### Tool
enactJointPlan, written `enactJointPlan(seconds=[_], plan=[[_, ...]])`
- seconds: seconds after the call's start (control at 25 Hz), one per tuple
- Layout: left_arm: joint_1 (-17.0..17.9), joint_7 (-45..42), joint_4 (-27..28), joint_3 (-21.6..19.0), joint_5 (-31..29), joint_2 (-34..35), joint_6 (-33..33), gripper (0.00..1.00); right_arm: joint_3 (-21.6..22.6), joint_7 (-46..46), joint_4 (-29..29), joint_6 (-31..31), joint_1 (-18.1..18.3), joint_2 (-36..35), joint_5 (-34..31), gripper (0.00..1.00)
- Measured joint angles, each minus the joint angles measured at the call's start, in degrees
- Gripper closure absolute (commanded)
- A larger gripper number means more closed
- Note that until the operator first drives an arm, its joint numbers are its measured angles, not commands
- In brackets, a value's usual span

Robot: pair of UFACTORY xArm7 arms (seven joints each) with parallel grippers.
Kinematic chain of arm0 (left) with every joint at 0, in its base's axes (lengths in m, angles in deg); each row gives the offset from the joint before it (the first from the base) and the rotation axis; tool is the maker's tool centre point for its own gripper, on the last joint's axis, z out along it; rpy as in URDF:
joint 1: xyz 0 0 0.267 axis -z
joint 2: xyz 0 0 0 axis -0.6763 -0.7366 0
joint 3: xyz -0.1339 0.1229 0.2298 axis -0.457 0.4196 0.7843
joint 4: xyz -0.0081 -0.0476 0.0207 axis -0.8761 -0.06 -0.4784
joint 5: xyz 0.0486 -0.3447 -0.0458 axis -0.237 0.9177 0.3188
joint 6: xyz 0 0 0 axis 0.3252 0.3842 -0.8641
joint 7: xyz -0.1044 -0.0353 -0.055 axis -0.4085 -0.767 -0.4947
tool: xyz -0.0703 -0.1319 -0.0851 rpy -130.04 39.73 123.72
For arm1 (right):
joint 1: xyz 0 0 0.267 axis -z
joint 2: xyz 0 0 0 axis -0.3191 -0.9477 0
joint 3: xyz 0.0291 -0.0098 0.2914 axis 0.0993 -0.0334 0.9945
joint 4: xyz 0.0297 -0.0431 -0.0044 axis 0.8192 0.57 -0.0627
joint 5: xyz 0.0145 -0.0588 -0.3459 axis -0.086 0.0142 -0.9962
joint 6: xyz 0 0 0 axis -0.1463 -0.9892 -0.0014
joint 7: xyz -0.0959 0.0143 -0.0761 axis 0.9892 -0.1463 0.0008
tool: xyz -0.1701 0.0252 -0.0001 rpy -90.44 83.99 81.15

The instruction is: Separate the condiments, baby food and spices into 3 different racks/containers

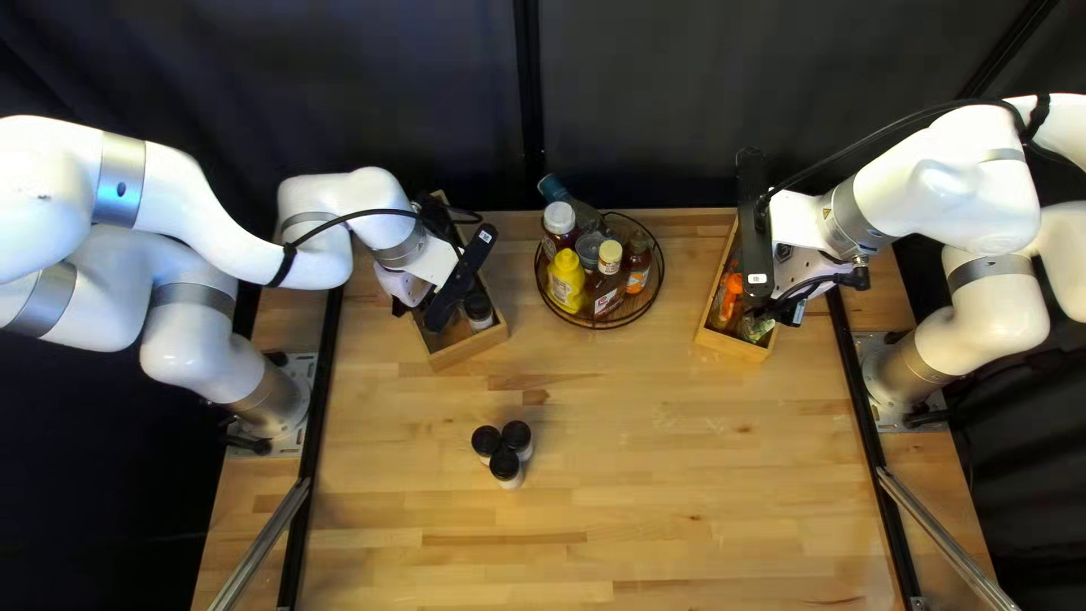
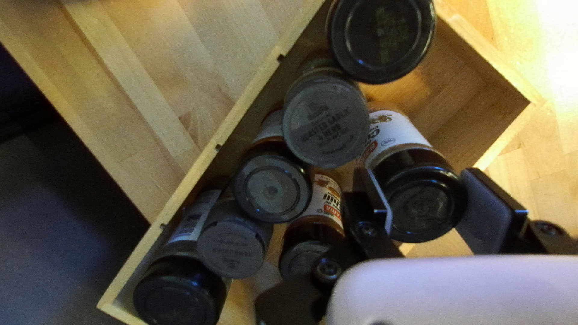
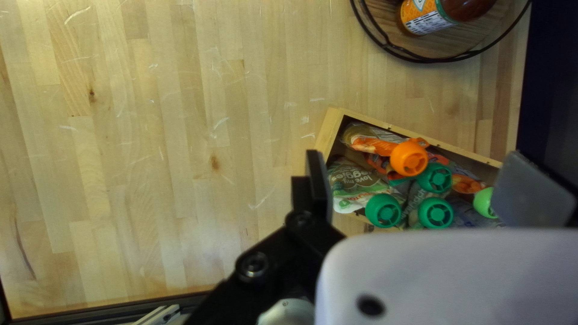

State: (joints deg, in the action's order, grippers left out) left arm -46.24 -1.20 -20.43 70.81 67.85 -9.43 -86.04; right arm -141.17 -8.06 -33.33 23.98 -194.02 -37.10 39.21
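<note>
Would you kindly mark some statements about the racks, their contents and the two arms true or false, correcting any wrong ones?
1. Three black-lidded jars stand on the table outside the racks. True.
2. Capped pouches lie in a wooden box. True.
3. The yellow bottle stands among the pouches. False: it is in the round rack.
4. The right tool is shut on a pouch. False: it is open.
5. The left tool is over the round rack. False: it is at the spice box.
</note>
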Motion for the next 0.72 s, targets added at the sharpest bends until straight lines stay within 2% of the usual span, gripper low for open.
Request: enactJointPlan(seconds=[0.32,0.56,0.72], plan=[[2.6,-1.5,2.3,-2.5,2.4,1.2,-4.3,0.00,0.0,0.0,0.0,0.0,0.0,0.0,0.0,0.00],[8.3,-2.7,5.4,-5.5,8.1,0.7,-7.8,0.00,0.0,0.0,0.0,0.0,0.0,0.0,0.0,0.00],[12.5,-6.6,7.1,-8.6,12.4,-1.8,-8.1,0.00,0.0,0.0,0.0,0.0,0.0,0.0,0.0,0.00]])
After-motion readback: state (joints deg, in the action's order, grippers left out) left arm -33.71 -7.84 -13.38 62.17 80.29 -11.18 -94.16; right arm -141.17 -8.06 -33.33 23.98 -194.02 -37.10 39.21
